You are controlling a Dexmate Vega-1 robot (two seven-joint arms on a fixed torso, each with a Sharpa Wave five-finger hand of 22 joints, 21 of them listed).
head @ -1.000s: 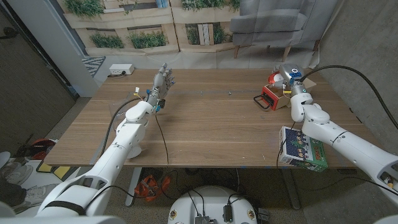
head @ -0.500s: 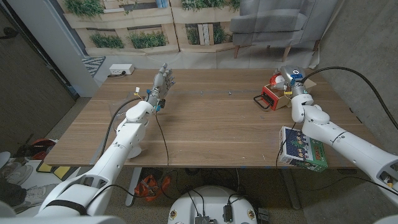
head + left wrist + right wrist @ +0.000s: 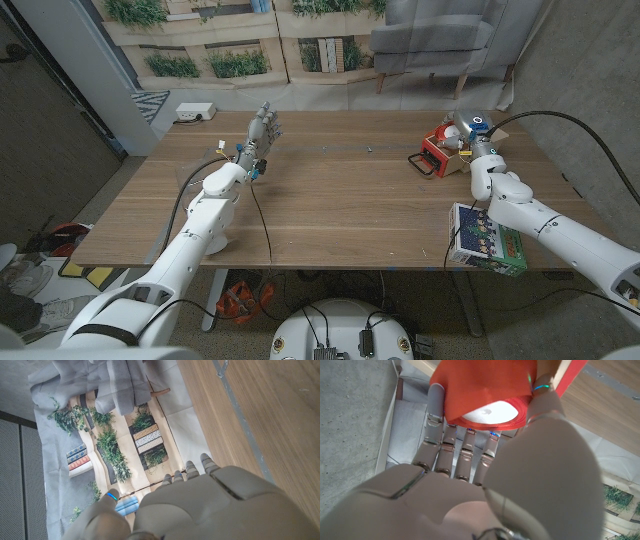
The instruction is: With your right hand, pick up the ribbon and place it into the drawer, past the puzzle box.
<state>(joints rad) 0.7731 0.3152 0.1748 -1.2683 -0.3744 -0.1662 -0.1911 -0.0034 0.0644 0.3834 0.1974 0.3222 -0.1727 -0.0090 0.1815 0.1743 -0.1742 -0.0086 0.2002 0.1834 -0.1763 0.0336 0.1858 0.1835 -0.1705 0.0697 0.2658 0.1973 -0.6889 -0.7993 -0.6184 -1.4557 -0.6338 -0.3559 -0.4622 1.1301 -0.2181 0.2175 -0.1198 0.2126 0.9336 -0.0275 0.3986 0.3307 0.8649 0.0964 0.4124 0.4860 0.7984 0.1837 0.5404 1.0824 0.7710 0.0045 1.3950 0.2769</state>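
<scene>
The ribbon [image 3: 487,395] is a red spool with a white core, and my right hand [image 3: 470,485] holds it between thumb and fingers. In the head view that hand [image 3: 478,135] hovers at the far right of the table, over the small red drawer [image 3: 432,158], with the ribbon [image 3: 449,131] showing just beside it. The colourful puzzle box [image 3: 487,240] lies nearer the front edge, under my right forearm. My left hand [image 3: 264,128] stands raised at the far left with its fingers spread and nothing in it; its back [image 3: 200,505] shows in the left wrist view.
The wooden table [image 3: 330,200] stretches bare between the two arms. A black cable [image 3: 262,225] runs from my left arm across the front part. A white box with a cord lies on the far left corner, and a grey sofa [image 3: 450,30] stands behind.
My right hand has shifted a little to the right and nearer over the red drawer, still holding the ribbon. The left arm has not moved.
</scene>
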